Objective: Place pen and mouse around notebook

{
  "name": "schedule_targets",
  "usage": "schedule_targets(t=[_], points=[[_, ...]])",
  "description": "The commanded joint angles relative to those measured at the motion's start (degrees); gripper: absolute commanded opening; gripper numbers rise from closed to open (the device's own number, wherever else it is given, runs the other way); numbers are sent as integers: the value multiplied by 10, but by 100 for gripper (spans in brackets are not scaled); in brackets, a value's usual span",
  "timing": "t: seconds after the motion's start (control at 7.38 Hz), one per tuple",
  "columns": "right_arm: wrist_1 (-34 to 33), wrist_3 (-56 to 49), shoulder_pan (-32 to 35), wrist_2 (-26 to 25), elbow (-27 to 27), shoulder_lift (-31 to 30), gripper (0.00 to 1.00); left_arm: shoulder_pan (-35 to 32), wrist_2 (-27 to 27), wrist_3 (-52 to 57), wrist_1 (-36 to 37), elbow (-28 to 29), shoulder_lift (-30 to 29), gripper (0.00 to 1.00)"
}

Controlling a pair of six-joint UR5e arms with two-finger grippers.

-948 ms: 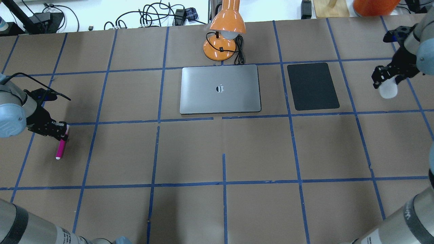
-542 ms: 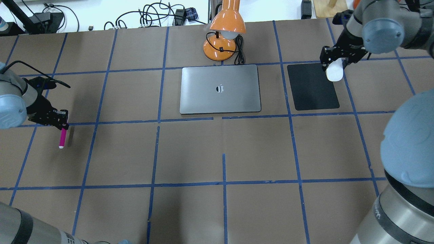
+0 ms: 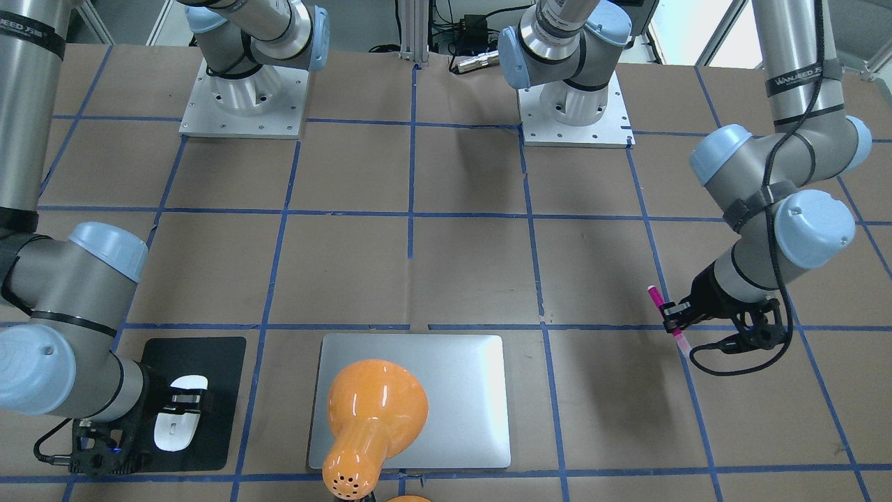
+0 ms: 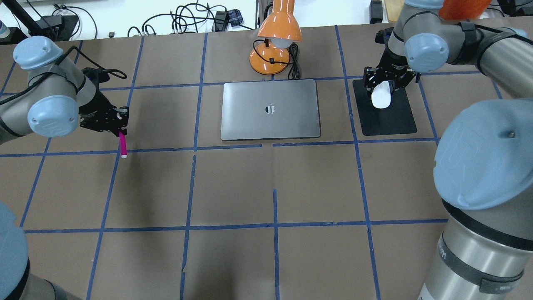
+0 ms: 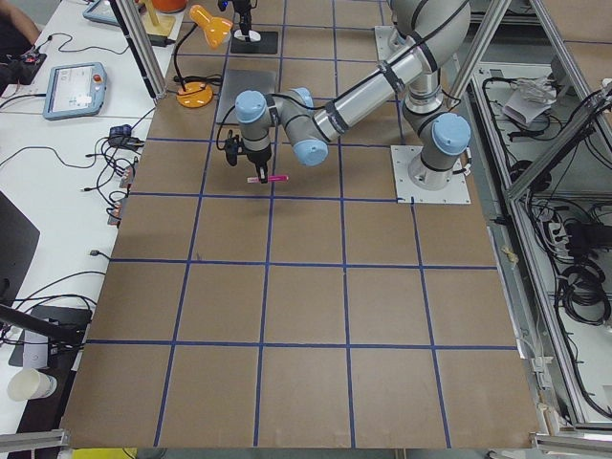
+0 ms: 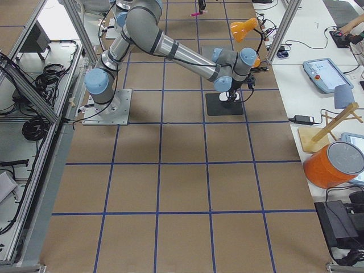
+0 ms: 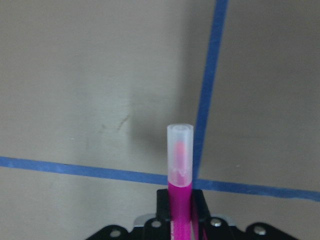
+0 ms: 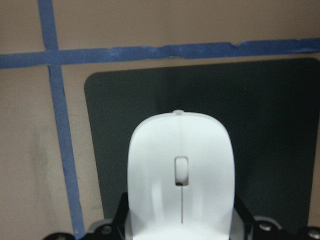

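The silver-grey notebook (image 4: 270, 109) lies flat at the table's far centre, partly hidden by the lamp in the front-facing view (image 3: 460, 390). My left gripper (image 4: 120, 128) is shut on the magenta pen (image 4: 122, 143), off the table and well left of the notebook. The pen's pale end (image 7: 180, 150) points away from the wrist. My right gripper (image 4: 383, 86) is shut on the white mouse (image 4: 379, 96), held over the black mat (image 4: 391, 121) to the notebook's right. The right wrist view shows the mouse (image 8: 180, 180) above the mat's middle; whether it touches the mat I cannot tell.
An orange desk lamp (image 4: 279, 29) with a black cord stands just behind the notebook. Blue tape lines grid the brown table cover (image 4: 275, 187). Cables and boxes lie beyond the far edge. Both arm bases (image 3: 244, 97) are at the near side.
The left arm carried the pen right and farther back, toward the notebook. The right arm carried the mouse left, from the table's right edge to over the black mat.
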Motion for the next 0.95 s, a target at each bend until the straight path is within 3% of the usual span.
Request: schedule_targets(t=[0.0,0.27,0.41,0.54,0.68,0.81], points=[[4,2,1,-6,6,5,37,-78,-17,-167,-3,-5,10,0],[19,0,1,-42,9,4,38,-162,-21,-322,-2,-5,5,0],[18,0,1,-43,14,5,48,-202,-21,-409,2,-5,0,0],[18,3,1,-43,21,5,61,-234,-21,-484,6,-5,-5,0],[12,8,0,-40,26,4,91,-257,-22,-541,7,-5,-9,0],[10,7,-1,-40,23,1,100,-282,-22,-600,8,-5,-10,0]])
